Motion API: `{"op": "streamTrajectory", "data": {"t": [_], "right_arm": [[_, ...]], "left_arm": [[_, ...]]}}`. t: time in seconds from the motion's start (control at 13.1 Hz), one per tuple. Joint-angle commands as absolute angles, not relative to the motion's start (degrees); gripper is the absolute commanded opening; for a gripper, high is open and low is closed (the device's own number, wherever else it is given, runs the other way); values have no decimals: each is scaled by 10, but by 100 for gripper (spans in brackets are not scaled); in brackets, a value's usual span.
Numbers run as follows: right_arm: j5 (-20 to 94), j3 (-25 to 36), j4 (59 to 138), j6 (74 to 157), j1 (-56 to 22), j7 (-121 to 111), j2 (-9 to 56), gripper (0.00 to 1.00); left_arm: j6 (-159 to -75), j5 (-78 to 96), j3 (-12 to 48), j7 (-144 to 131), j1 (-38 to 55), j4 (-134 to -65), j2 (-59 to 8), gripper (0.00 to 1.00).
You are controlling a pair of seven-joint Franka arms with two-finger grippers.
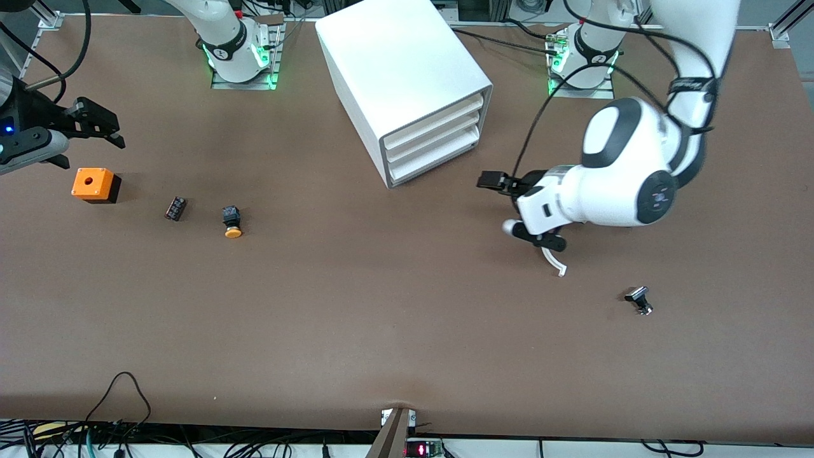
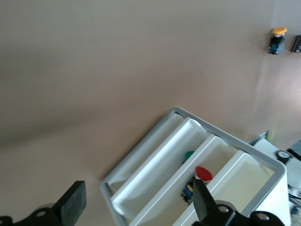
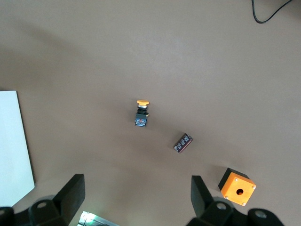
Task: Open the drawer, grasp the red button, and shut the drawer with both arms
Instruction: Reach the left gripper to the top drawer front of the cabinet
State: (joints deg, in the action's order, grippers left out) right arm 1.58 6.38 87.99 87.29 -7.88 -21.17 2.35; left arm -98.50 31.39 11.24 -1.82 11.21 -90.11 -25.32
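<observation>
Left gripper (image 1: 500,203) up over bare table (image 1: 394,331), just off the front of the white cabinet (image 1: 407,76), toward the left arm's end. Jaws spread wide, nothing between them. Pointing at the cabinet's front.

All three drawers sitting flush in the cabinet, none pulled out.

From the left wrist view: looking straight in over the low drawer fronts, past the left gripper's own fingers (image 2: 70,203). Red button (image 2: 203,173) lying in the middle drawer (image 2: 155,200), red cap up, dark blocky body tucked partly under one black finger. Something green (image 2: 189,155) in the neighbouring drawer; probably another cap, hard to say from here.

Right gripper (image 1: 89,137) waiting over the right arm's end of the table, above the orange box (image 1: 95,184). Jaws apart there too, empty.

Out on the table, in a loose row from the orange box toward the cabinet: a small dark block (image 1: 175,208), then the yellow-capped button (image 1: 232,221) on its side, cap toward the front camera. Well apart from those, at the left arm's end and nearer the camera, a small black and silver part (image 1: 639,300) lying alone.
</observation>
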Motion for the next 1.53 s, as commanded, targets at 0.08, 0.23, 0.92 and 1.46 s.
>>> {"op": "streamTrajectory", "data": {"t": [0.08,0.23,0.92,1.46], "right_arm": [[11,65,864,860,-80,-209,30,100],[11,65,864,860,-80,-209,30,100],[11,66,864,861,-79,-209,30,100],[11,66,864,860,-78,-209,30,100]], "left_arm": [[-993,343,123,-11,120,-916,-283,100],[-995,344,124,-11,135,-923,-300,100],[-1005,366,125,-11,194,-974,-318,96],[-1006,378,128,-25,218,-980,-324,93]]}}
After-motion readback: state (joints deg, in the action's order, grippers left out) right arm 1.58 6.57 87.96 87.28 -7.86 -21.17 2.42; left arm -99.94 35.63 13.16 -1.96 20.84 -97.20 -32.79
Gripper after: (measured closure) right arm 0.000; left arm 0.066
